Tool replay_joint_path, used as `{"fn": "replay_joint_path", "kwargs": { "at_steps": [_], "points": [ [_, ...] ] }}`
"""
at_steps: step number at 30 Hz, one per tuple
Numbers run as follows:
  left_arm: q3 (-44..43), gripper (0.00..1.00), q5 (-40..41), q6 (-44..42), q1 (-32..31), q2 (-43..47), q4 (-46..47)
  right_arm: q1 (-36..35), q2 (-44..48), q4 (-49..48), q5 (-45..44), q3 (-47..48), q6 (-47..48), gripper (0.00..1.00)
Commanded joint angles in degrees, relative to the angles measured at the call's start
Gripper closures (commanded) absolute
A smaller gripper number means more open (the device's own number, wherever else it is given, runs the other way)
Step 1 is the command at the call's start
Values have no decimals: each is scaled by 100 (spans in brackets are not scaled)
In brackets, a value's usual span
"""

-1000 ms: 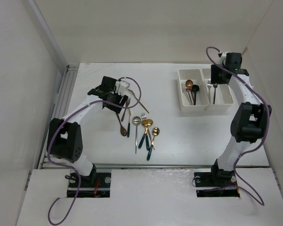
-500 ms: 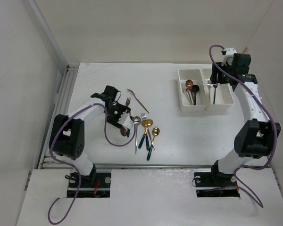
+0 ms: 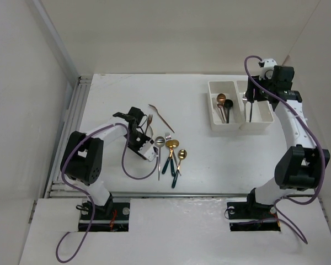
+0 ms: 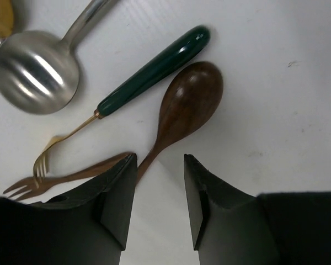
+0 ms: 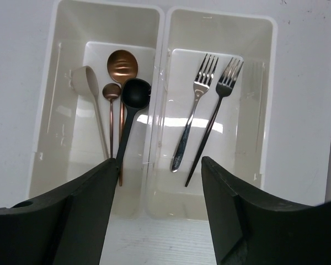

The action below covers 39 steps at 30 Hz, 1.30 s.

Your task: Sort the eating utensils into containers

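Low in the left wrist view, spread left jaws straddle the wooden spoon (image 4: pixel 187 105). I'd lower squarely, avoiding the copper fork (image 4: pixel 71 175); right jaws hang spread.

Bright, even light from above washes the white counter (image 3: pixel 116 94) — I see only faint, short shadows under the arms (image 3: pixel 107 130). On the left wrist feed the silver spoon (image 4: pixel 36 72) carries streaky glare. The tray (image 5: pixel 161 44) floor throws pale reflections; the right end effector (image 5: pixel 160 161) reads dark, nearly featureless.
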<state>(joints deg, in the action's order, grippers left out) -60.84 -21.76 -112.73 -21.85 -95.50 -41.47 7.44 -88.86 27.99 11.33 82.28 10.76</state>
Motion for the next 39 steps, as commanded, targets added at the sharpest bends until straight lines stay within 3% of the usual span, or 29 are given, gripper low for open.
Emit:
{"fn": "replay_joint_path", "kwargs": {
  "at_steps": [1,6,13,18,19,22,27,32,36,39],
  "points": [
    [169,64,-39,-1244,-127,-47,-204,12,185,-285,115,-28,49,32],
    [231,67,23,-725,-259,-275,359,12,185,-285,115,-28,49,32],
    [283,76,435,-663,-259,-539,272,12,290,-232,54,-80,49,32],
    [336,88,550,-707,-364,-601,-18,12,343,-232,53,-81,49,32],
    [336,100,489,-646,-364,-653,-19,12,343,-232,53,-81,49,32],
    [274,100,277,-242,-469,-654,-89,12,404,-232,53,-28,49,32],
    [-417,100,-872,1111,-216,-654,-492,12,475,-127,53,-28,49,32],
    [-1061,100,-1892,1446,277,-452,-1353,-172,843,-179,-16,-238,-75,32],
    [-1579,100,-2376,1499,576,-329,-2108,-778,1116,-180,-325,-370,4,32],
    [-2194,100,-2850,1928,831,-268,-2348,-1244,1335,-319,139,-502,66,32]
  ]
}}
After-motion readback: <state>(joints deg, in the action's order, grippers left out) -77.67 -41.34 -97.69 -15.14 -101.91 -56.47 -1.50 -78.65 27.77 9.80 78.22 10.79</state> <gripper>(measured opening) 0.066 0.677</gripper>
